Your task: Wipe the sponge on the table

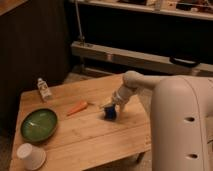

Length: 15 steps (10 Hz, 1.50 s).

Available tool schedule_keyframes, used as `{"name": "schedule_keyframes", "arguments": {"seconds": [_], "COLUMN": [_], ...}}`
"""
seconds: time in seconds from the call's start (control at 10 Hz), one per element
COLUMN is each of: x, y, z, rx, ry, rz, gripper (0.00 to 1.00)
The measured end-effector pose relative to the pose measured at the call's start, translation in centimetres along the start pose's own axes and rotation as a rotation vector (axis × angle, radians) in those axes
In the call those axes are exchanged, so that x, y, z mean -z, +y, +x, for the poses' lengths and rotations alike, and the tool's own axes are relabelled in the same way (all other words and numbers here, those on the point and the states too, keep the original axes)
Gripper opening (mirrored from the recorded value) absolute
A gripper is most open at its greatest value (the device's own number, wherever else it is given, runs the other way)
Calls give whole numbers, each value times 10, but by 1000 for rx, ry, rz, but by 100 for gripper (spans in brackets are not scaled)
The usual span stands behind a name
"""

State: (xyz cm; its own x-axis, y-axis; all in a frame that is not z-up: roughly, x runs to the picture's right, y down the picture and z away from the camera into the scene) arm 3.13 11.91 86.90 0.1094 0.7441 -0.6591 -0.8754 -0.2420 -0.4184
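The place looks like a robotics test room rather than a home. A low plank table (95, 145) stands on a bare floor, set with a few unrelated props: a green bowl (38, 124), an upturned white cup (31, 156), a carrot (77, 107) and a small bottle (44, 89). Behind it run dark panels, a pale metal rail (125, 56) and a long shelf (150, 7) with gear on it. The white robot body (182, 125) fills the right side, its gripper (112, 107) down at the blue sponge (110, 115) on the tabletop.
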Motion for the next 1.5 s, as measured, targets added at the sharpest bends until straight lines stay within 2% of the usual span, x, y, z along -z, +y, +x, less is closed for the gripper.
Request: {"name": "schedule_keyframes", "arguments": {"seconds": [0.7, 1.2, 1.3, 1.4, 1.5], "x": [-13, -15, -15, -15, -15], "y": [-5, -7, -7, -8, -10], "z": [1, 0, 0, 0, 0], "rx": [-7, -9, -9, -10, -13], "ry": [30, 38, 41, 43, 46], "rz": [14, 0, -4, -7, -8], "gripper": [80, 80, 78, 70, 58]}}
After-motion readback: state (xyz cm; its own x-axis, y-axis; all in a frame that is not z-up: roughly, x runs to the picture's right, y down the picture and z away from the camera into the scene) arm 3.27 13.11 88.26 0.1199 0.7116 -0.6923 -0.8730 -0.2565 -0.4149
